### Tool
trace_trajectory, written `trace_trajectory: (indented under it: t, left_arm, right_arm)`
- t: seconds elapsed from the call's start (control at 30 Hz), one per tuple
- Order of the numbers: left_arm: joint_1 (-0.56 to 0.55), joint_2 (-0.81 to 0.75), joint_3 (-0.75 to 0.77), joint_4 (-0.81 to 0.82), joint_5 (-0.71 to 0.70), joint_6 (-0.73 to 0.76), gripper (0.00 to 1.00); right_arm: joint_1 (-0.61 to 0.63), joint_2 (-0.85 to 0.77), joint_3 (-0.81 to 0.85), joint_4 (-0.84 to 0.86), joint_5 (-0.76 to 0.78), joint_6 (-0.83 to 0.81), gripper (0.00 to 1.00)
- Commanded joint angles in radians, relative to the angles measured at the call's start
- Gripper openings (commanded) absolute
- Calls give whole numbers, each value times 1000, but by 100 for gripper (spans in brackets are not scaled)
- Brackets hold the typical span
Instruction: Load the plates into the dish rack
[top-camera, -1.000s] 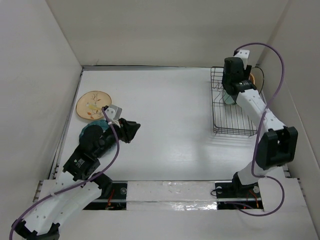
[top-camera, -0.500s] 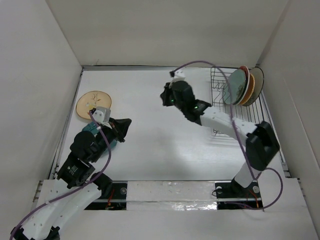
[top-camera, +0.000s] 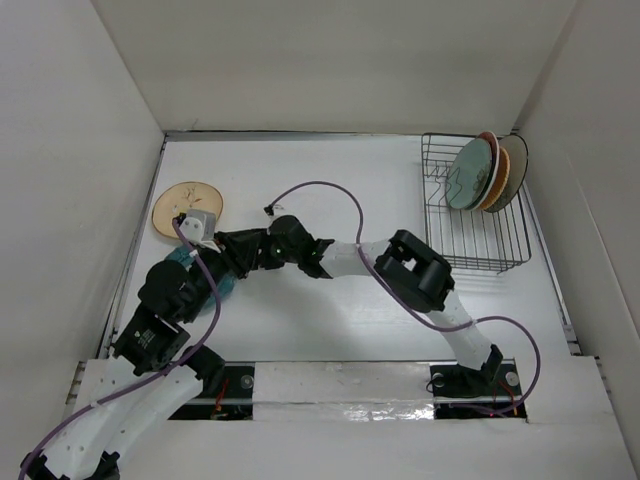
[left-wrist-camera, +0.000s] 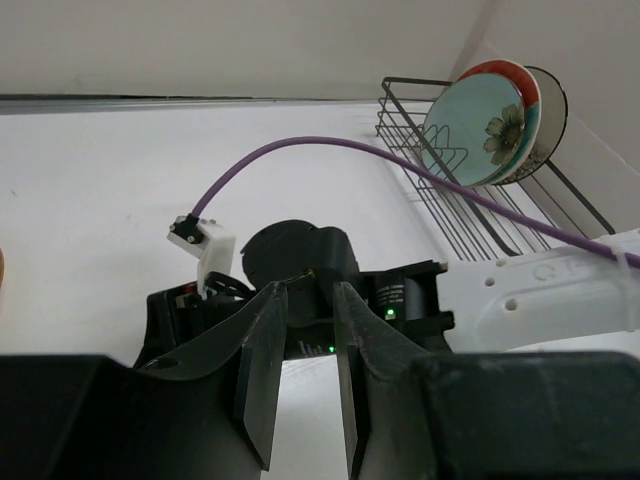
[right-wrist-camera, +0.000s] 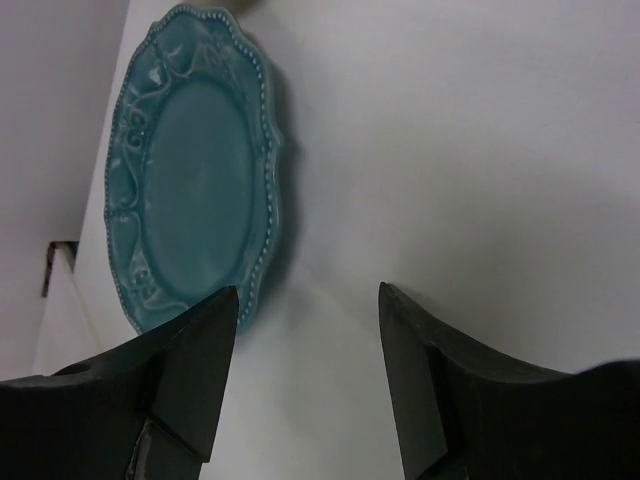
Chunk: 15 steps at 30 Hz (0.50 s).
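The teal blue plate (right-wrist-camera: 190, 170) lies flat on the table; in the top view only slivers of it (top-camera: 224, 286) show under my left arm. My right gripper (right-wrist-camera: 307, 290) is open and empty, low over the table, its left finger (right-wrist-camera: 205, 360) at the plate's rim. It shows reaching far left in the top view (top-camera: 240, 248). My left gripper (left-wrist-camera: 305, 385) is slightly open and empty, facing the right wrist (left-wrist-camera: 300, 265). The tan floral plate (top-camera: 185, 208) lies at the far left. The dish rack (top-camera: 478, 240) holds the pale green plate (top-camera: 466, 175) and others upright.
The right arm (top-camera: 400, 265) stretches across the middle of the table, its purple cable (top-camera: 320, 186) looping above it. The rack also shows in the left wrist view (left-wrist-camera: 450, 215) at the back right. White walls close in the left, back and right.
My right arm has swung from the dish rack across the table to the left, and its open gripper now sits by the teal blue plate. My left arm has barely moved.
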Motion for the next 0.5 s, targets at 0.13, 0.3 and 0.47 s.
trace_trajectory:
  t: [0.13, 0.3, 0.47]
  left_arm:
    - [4, 9, -12, 52, 9, 15, 24]
    - [4, 1, -12, 52, 12, 13, 24]
    - [4, -16, -13, 50, 7, 15, 24]
  right_arm:
    - [38, 175, 158, 175, -150, 203, 63]
    - [47, 277, 244, 229, -194, 306, 60]
    - [47, 309, 252, 241, -179, 372, 54]
